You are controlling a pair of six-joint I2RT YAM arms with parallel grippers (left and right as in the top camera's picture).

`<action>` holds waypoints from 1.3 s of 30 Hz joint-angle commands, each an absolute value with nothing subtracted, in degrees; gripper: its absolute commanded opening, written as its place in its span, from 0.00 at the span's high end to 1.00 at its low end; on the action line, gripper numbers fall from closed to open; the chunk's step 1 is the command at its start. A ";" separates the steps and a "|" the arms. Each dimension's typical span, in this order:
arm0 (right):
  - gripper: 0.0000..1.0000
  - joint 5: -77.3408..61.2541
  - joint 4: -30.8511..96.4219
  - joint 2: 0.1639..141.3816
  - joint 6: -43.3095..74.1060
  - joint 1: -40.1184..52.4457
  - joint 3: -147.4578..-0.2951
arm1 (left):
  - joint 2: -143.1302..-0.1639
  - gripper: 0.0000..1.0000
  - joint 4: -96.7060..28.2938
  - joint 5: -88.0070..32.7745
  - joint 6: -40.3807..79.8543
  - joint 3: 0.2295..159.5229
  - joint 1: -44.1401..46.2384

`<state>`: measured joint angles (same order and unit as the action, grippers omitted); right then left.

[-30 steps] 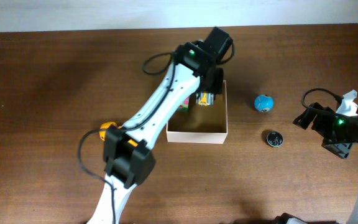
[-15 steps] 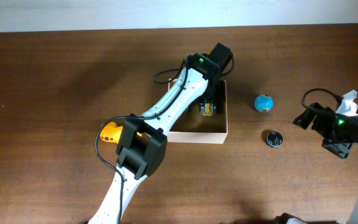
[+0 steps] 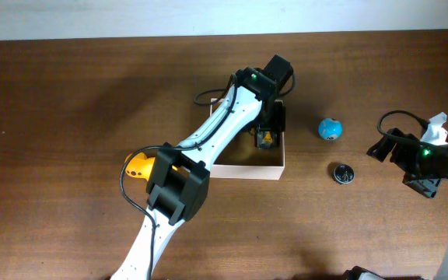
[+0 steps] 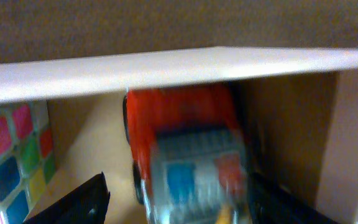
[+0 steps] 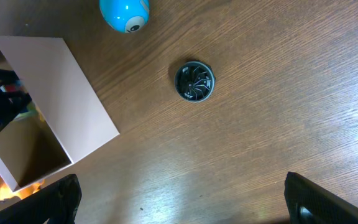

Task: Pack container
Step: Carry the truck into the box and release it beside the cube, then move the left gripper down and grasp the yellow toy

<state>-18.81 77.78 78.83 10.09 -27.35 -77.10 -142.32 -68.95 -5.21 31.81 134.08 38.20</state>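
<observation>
The container [image 3: 247,168] is a square white-walled box with a tan inside, at the table's middle. My left gripper [image 3: 267,134] reaches down into its right side. In the left wrist view the container's white wall [image 4: 166,65] crosses the top. A red and grey toy car [image 4: 188,155] lies blurred between my left gripper's [image 4: 179,196] open fingers, with small gaps on both sides. A colourful puzzle cube [image 4: 11,155] sits in the box at the left. My right gripper [image 5: 194,199] is open and empty above bare table, right of the container [image 5: 73,99].
A blue ball [image 3: 330,128] [image 5: 124,12] and a black round disc [image 3: 343,173] [image 5: 194,81] lie right of the box. An orange toy [image 3: 138,165] lies to its left, beside my left arm. A white scrap [image 3: 438,128] is at the far right.
My left gripper carried the toy car from over the box's far edge down into its right side. The fingers now stand apart from the car. The right arm has not moved.
</observation>
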 commanded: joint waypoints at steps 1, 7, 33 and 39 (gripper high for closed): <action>0.02 -19.29 77.67 78.91 9.91 -27.77 -78.06 | -142.37 0.26 -69.73 -6.48 32.29 134.74 38.46; 0.01 -19.29 77.67 78.91 9.91 -27.77 -78.04 | -141.08 0.27 -71.72 -6.44 31.16 135.98 38.46; 0.01 -17.28 77.89 78.91 9.87 -27.77 -78.02 | -119.48 0.00 -96.71 12.84 16.60 135.35 24.80; 0.01 -17.34 77.84 78.91 9.89 -27.77 -78.02 | -118.39 0.10 -96.73 9.15 12.78 128.68 18.68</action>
<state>-18.06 77.80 78.83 10.09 -27.35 -77.10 -118.74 -96.60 12.49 16.73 131.41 20.25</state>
